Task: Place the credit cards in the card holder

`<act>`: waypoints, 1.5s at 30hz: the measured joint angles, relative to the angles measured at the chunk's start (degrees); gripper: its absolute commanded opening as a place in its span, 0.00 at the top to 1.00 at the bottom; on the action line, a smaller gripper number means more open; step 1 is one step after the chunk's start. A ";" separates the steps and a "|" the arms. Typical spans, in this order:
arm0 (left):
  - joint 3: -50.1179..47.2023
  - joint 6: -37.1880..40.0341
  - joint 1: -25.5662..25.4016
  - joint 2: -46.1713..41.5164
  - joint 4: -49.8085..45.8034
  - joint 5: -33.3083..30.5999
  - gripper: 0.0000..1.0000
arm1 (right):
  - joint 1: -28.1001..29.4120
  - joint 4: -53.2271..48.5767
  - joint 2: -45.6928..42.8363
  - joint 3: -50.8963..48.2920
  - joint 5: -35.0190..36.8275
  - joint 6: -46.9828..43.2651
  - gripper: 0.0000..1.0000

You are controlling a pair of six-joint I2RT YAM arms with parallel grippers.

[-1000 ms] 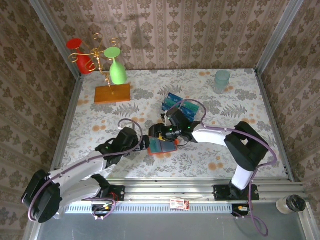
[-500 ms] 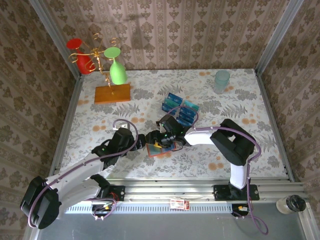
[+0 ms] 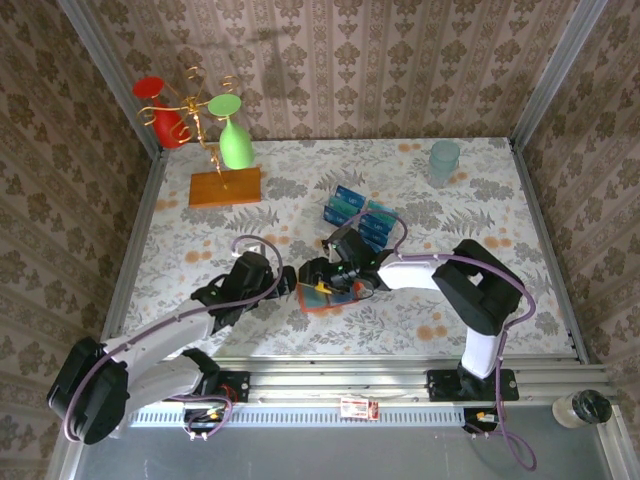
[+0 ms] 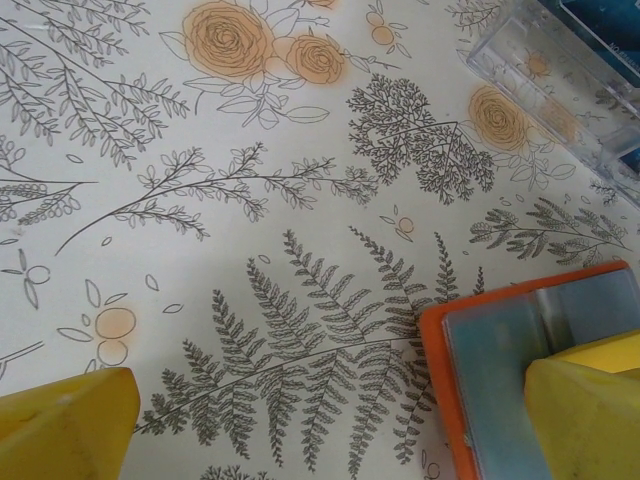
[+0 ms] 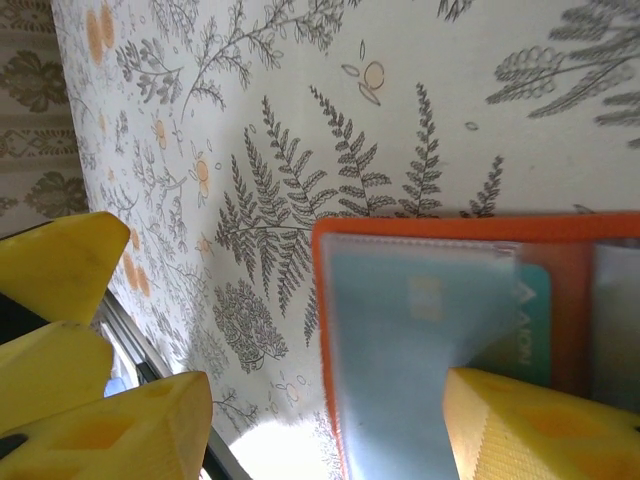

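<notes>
One teal card (image 5: pixel 523 318) sits in a sleeve of the open holder (image 5: pixel 400 300). More cards (image 3: pixel 352 205) wait in the tray (image 4: pixel 560 95) just beyond. Both arms reach low over the surface (image 4: pixel 200 200), meeting at the holder. The right pincer (image 5: pixel 320 380) is open, empty, one finger on the holder; the left pincer (image 4: pixel 330 385) gapes wide, one finger over its corner.

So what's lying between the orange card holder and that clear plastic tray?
Nothing lies there: in the left wrist view, the fern-printed tablecloth between the card holder and the clear tray is bare.
</notes>
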 measured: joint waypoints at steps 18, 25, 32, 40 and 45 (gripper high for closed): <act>9.07 0.57 -7.32 13.53 1.29 -0.09 0.00 | -8.96 -12.61 -14.01 -2.89 4.39 -7.45 0.39; 8.96 0.70 -9.88 16.57 1.29 -1.99 0.00 | -12.15 -28.87 -17.49 5.20 14.84 -19.56 0.39; 7.28 0.70 -10.19 19.04 1.49 -3.80 0.00 | -12.72 -39.93 -15.47 13.09 23.58 -29.94 0.42; 6.05 0.70 -10.19 20.04 2.58 -4.83 0.00 | -12.66 -46.66 -6.75 20.72 27.45 -37.42 0.53; 5.90 0.70 -10.19 20.63 3.65 -5.07 0.00 | -12.04 -49.42 -2.14 25.09 29.73 -40.24 0.56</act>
